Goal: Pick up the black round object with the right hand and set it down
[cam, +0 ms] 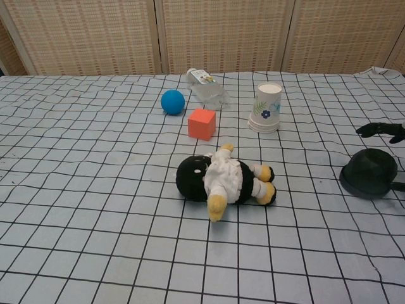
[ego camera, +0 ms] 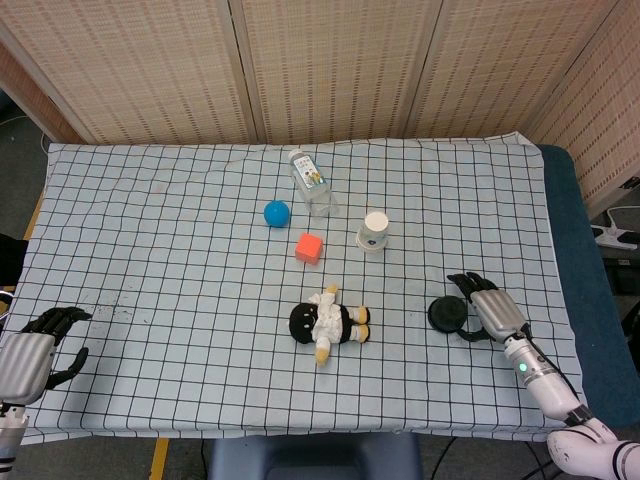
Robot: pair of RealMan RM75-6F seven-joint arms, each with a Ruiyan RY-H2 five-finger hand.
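The black round object (ego camera: 447, 314) lies flat on the checked cloth at the right side of the table, also seen in the chest view (cam: 369, 173). My right hand (ego camera: 492, 310) is just to its right with fingers spread and holds nothing. Only that hand's dark fingertips (cam: 383, 130) show at the right edge of the chest view, behind the object. My left hand (ego camera: 35, 345) rests at the table's front left corner, empty, with fingers loosely apart.
A plush toy (ego camera: 328, 322) lies at the middle front. Behind it are an orange cube (ego camera: 309, 247), a blue ball (ego camera: 277, 212), a lying plastic bottle (ego camera: 310, 182) and an upside-down paper cup (ego camera: 374, 230). The table's right edge (ego camera: 560, 300) is close to the right hand.
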